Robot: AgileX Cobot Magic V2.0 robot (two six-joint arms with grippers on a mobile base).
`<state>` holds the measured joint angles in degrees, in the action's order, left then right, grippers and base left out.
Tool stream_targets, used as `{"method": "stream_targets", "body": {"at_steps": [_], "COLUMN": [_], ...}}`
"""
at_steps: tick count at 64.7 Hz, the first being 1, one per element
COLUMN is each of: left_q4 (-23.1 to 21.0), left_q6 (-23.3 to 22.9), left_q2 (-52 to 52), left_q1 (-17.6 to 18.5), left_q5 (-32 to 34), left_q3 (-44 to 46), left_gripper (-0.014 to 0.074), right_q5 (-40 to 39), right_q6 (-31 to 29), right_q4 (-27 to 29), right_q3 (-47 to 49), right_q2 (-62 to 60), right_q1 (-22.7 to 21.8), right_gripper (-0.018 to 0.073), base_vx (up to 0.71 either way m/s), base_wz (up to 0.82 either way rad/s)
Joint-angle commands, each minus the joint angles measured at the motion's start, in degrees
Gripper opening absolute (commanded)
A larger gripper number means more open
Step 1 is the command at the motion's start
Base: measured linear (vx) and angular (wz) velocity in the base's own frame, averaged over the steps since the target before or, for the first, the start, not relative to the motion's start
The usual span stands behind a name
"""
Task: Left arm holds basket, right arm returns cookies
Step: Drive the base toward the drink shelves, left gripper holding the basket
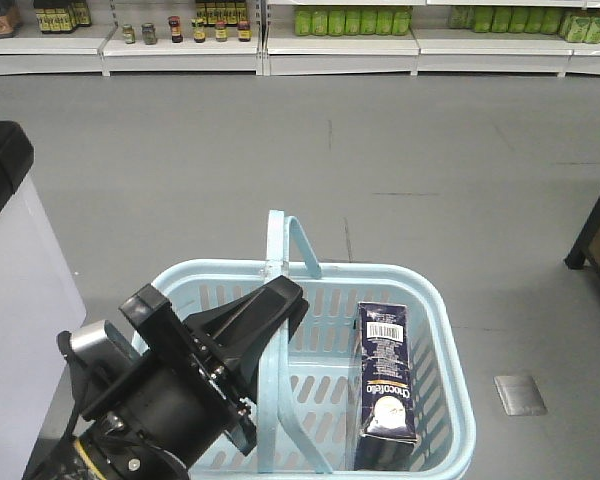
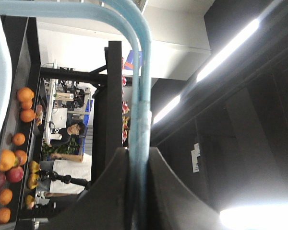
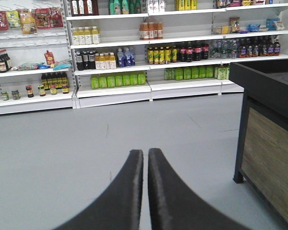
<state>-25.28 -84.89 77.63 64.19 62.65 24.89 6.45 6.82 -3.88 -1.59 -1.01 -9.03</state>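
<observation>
The left gripper (image 1: 278,295) pinches the handle (image 2: 143,96) of the basket (image 1: 380,270). The cookies (image 1: 385,380) sit in the basket's right half, just right of that gripper and not touching it. The right gripper (image 3: 145,155), fingers pressed together, faces ahead toward the shelves.

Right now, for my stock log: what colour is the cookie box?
The cookie box is dark navy, clearest in the exterior front-facing view.

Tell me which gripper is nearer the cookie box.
Left. The left gripper grips the basket handle beside the cookie box; the right gripper is shut, facing open floor and shelves.
</observation>
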Motion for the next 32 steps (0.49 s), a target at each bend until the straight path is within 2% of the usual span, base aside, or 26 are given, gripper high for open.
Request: {"method": "stream_targets", "body": {"at_steps": [1, 32], "left_q4": [1.7, 1.7], "left_q6": [-0.2, -0.2], "left_q2": [-2.0, -2.0], "left_q1": [0.2, 0.2], "left_q5": [14.3, 14.3], "left_q3": [1.5, 1.5], "left_gripper": [-0.0003, -0.0003], "right_q5": [-3.9, -3.9], "right_q6": [-0.4, -0.4], "right_q4": [-0.3, -0.3], "right_q3": [-1.1, -1.1], "right_q2": [-0.3, -0.3], "right_q1": [-0.3, -0.3], "right_gripper": [-0.0006, -0.0006], "base_vx": [0.54, 0.55], "base_wz": [0.03, -0.01]}}
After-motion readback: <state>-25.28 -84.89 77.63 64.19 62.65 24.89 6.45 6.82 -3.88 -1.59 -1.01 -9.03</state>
